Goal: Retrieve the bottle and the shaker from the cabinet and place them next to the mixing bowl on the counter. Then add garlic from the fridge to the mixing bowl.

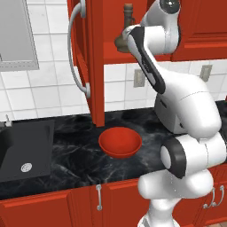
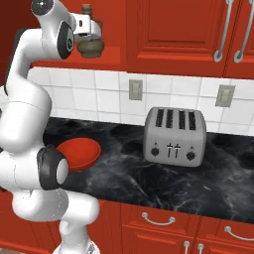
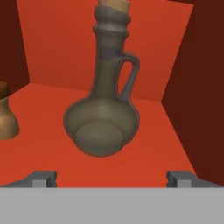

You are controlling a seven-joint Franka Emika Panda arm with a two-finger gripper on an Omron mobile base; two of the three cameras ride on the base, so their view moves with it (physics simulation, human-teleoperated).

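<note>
You have the cabinet standing open above the counter, the arm reaching up into it, and the red bowl waiting below just in front of the open door. The step in hand, as I judge it, is taking the bottle off the cabinet shelf. It stands upright at the middle of the shelf, handle turned to the right in the hand view. Go in level and centred, and close on the round belly or low on the neck — not on the handle or the stopper, which could tip it. A small brownish thing sits at the left edge; it may be the shaker, but too little of it shows to say, so keep clear of it.

Your gripper is spread fully wide and holds nothing — both fingertips stand short of the bottle, one to each side, touching neither it nor the shelf.
</note>
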